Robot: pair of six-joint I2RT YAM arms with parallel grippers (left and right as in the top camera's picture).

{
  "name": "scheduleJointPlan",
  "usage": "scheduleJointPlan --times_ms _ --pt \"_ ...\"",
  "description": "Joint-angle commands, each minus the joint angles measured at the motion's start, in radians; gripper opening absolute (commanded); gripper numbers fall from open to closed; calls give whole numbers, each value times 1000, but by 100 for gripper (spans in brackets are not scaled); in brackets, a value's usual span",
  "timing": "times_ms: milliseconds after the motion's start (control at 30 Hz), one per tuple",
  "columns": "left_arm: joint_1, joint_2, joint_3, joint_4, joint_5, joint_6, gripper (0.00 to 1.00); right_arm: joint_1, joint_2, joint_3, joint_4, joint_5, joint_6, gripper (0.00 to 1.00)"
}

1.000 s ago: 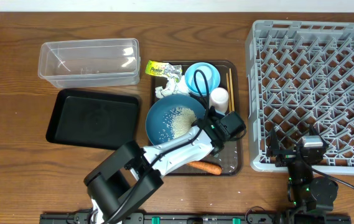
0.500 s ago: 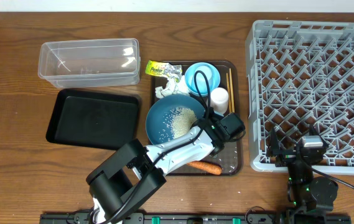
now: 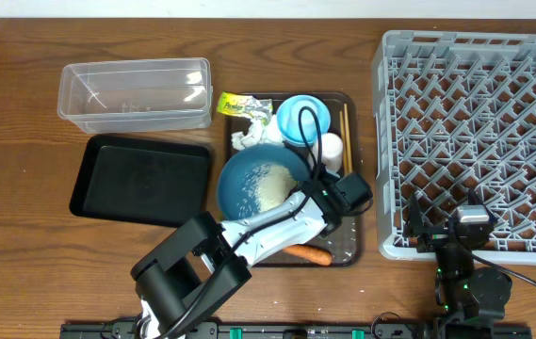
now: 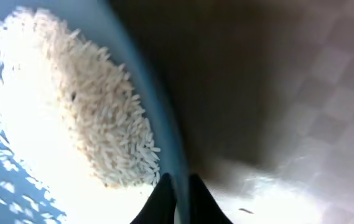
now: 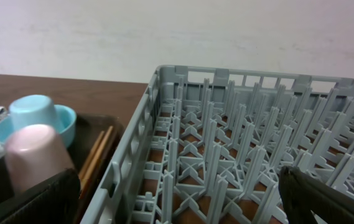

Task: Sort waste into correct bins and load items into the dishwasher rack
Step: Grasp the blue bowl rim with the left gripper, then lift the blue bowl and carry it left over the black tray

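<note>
A large blue dish holding white rice lies on the brown serving tray. My left gripper is shut on the dish's right rim; in the left wrist view its gripper pinches the blue rim beside the rice. Behind the dish are a light-blue bowl with a light-blue cup in it, a white-pinkish cup, chopsticks, a tissue and a wrapper. A carrot lies at the tray's front. My right gripper stands open at the near edge of the grey rack.
A clear plastic box sits at the back left, with a black tray in front of it. The grey rack fills the right side. My right arm is at the rack's front edge.
My left gripper has shut on the dish's rim. The dish, the brown tray and the things on it have shifted slightly left. The right arm has not moved.
</note>
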Motion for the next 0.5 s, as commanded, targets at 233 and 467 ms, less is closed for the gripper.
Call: scheduleJointPlan --times_ms 233,467 --pt "8 -60 26 -46 -11 -16 6 20 -2 -1 -5 3 -8 99" --pt "8 -165 26 -64 -11 -16 6 20 -2 -1 -5 3 -8 99"
